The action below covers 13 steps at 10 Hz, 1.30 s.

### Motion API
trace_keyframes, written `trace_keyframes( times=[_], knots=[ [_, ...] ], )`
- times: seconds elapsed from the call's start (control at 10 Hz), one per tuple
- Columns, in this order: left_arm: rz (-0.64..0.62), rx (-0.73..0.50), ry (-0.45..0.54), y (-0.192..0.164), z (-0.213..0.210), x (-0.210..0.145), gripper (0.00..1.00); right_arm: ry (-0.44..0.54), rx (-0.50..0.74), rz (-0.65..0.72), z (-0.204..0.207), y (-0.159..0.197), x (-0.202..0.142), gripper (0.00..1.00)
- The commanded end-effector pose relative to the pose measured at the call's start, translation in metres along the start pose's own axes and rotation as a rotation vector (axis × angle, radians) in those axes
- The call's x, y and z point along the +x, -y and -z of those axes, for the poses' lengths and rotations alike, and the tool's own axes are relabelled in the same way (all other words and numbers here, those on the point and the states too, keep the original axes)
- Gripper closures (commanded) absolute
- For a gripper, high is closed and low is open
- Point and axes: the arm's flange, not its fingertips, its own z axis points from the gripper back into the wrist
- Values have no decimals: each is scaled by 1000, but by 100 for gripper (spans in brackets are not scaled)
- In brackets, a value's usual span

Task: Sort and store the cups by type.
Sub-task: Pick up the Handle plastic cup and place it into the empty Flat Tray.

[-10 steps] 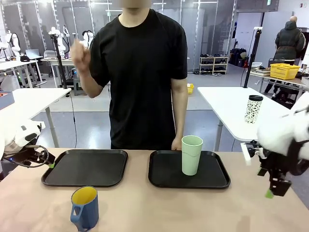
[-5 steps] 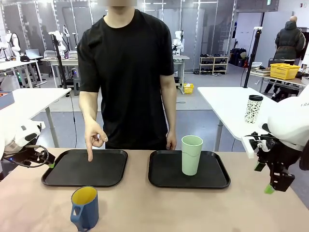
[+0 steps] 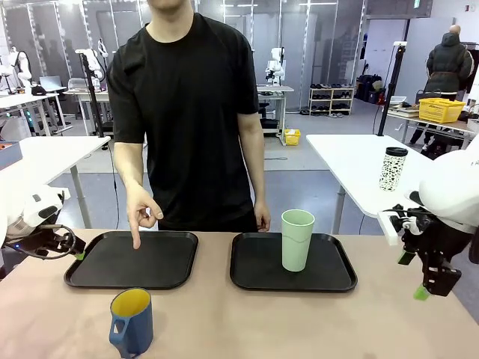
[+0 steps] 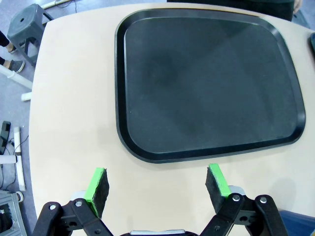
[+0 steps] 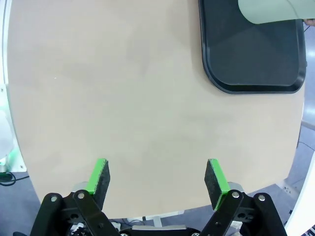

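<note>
Green tumbler [image 3: 297,239] — on right tray [image 3: 258,268]

**Bright, even light; wrist feeds bend at the edges**

On my front feed the room is bright and evenly lit from overhead, with light streaks on the glass partitions [image 3: 299,30] along the top of the frame. The blue mug [image 3: 132,323] at lower left casts only a soft, short shadow. The black tray [image 3: 132,259] shows a dull sheen and no hard glare. Near things look sharp to me. On both wrist feeds the table [image 4: 69,98] edge bows toward the corners. The mint-green tumbler [image 5: 268,10] at upper right looks washed pale.
</note>
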Motion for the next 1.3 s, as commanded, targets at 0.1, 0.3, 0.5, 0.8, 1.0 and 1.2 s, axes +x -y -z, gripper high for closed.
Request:
trace_keyframes(
  times=[0.1, 0.3, 0.5, 0.8, 1.0, 1.2],
  knots=[
    [-2, 1, 2, -1, 0, 0, 0, -13, -8, 23, 0, -1, 3, 3],
    [133, -14, 21, -5, -2, 1, 0, -13, -8, 23, 0, -1, 3, 3],
    [411, -1, 49, -29, -12, 17, 0, -13, -8, 23, 0, -1, 3, 3],
    [980, -89, -70, -27, -20, 16, 0, -13, -8, 23, 0, -1, 3, 3],
    [1211, -237, -165, -9, -23, 4, 0, -13, -8, 23, 0, -1, 3, 3],
    [1308, -314, -189, 9, -27, -2, 0, -13, -8, 23, 0, -1, 3, 3]
  ],
)
